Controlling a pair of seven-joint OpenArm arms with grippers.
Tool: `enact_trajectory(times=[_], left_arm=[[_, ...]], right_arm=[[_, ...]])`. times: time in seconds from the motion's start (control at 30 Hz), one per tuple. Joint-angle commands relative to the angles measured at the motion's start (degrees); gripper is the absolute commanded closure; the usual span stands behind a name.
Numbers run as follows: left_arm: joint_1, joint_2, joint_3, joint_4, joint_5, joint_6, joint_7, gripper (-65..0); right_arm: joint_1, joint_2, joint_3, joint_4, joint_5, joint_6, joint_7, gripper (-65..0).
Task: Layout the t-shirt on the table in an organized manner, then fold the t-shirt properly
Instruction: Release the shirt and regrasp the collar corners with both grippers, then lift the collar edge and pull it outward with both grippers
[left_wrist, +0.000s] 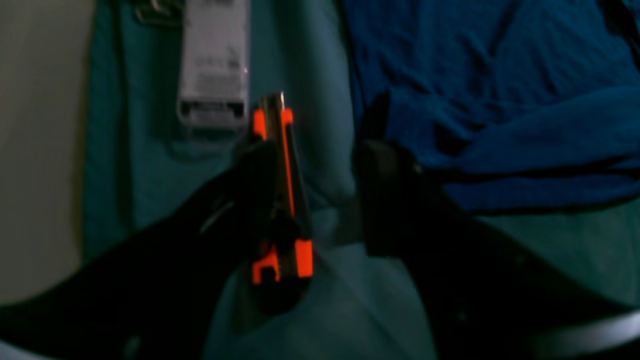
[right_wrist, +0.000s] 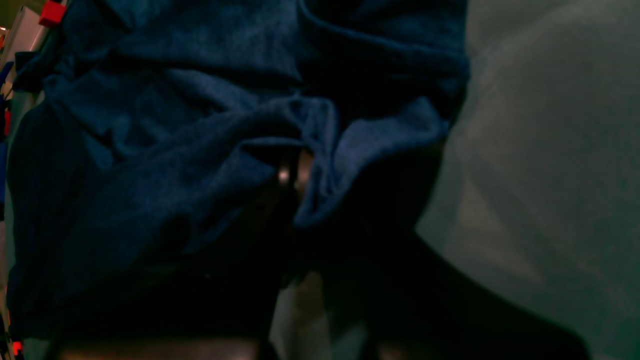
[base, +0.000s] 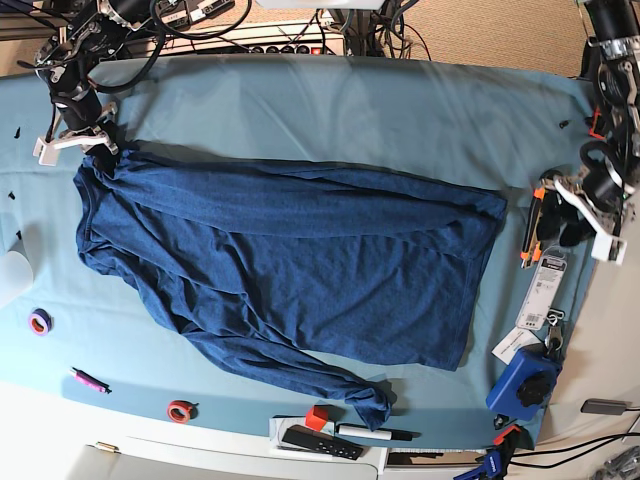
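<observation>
- Right gripper (right_wrist: 295, 175): dark fingers drawn together on a bunched fold of the t-shirt (right_wrist: 165, 150); soft heathered navy knit wraps the tips, with a small metallic glint showing between the folds.
- Around the right gripper: wrinkled fabric fills everything to one side of it, and smooth pale teal cloth of the table (right_wrist: 550, 150) lies on the other.
- Base view: the right gripper (base: 78, 135) sits at the garment's shoulder corner; from there the t-shirt (base: 300, 260) spreads away across the table (base: 350, 110), body roughly flat, creased in long diagonal ridges, one long sleeve trailing towards the near edge.
- Left gripper (left_wrist: 320, 165): two blunt black fingers parted with a clear gap between them, holding nothing; the view is blurred.
- Just beside its one finger: an orange-and-metal utility knife (left_wrist: 282, 200), slim and rectangular.
- Beyond the other finger: the hem edge of the shirt, rumpled in soft rolls on the teal cloth.
- Farther ahead: a flat white printed card (left_wrist: 214, 65), glossy, lying on the cloth.
</observation>
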Motion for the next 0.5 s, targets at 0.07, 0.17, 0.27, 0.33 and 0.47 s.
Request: enact_trajectory(times=[0.07,0.17,0.27,0.33,0.47], left_arm=[[-0.9,1.8,-0.4,0.2,-1.9,3.2,-1.6,-35.0],[-1.0,5.0,-0.4,-1.1,-3.6,7.5,-1.5,-35.0],[-1.0,8.0,-0.4,-3.2,-6.1,9.2,-0.3,-35.0],[-1.0,9.4,-0.4,-4.7,-7.8,9.2,0.7,-35.0],[-0.7,10.4,-0.2,-5.6,-9.5,9.2,2.5,-35.0]], right_arm=[[0.5,0.9,0.1,0.8,1.2,0.4,1.1,0.0],[0.5,0.9,0.1,0.8,1.2,0.4,1.0,0.0],[0.5,1.0,0.1,0.8,1.2,0.4,1.0,0.0],[0.5,1.0,0.1,0.8,1.2,0.4,0.9,0.0],[0.5,0.9,0.1,0.8,1.2,0.4,0.9,0.0]])
